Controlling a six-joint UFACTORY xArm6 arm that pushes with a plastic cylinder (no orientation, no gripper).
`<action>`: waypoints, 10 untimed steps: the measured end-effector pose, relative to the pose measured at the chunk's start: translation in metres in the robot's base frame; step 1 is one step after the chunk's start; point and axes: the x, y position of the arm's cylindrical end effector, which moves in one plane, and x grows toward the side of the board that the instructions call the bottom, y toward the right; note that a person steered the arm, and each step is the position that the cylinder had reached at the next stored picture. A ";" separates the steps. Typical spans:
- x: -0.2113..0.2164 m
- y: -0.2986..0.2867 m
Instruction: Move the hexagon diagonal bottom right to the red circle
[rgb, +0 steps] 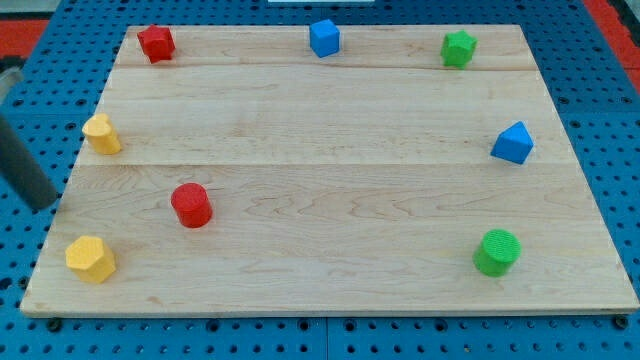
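Note:
A yellow hexagon block (91, 259) sits at the board's bottom left corner. A red circle block (191, 205) stands above it and to its right, on the left half of the wooden board (330, 190). My tip (44, 206) is at the end of the dark rod at the view's left edge, just off or at the board's left edge. It lies above and left of the yellow hexagon and well left of the red circle, touching neither.
Other blocks: a yellow block (102, 133) at the left edge, a red star (156, 43) top left, a blue block (324, 38) top middle, a green star (458, 48) top right, a blue block (513, 143) right, a green circle (497, 251) bottom right.

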 end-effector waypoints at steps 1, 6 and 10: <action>0.031 0.049; 0.070 0.154; 0.046 0.296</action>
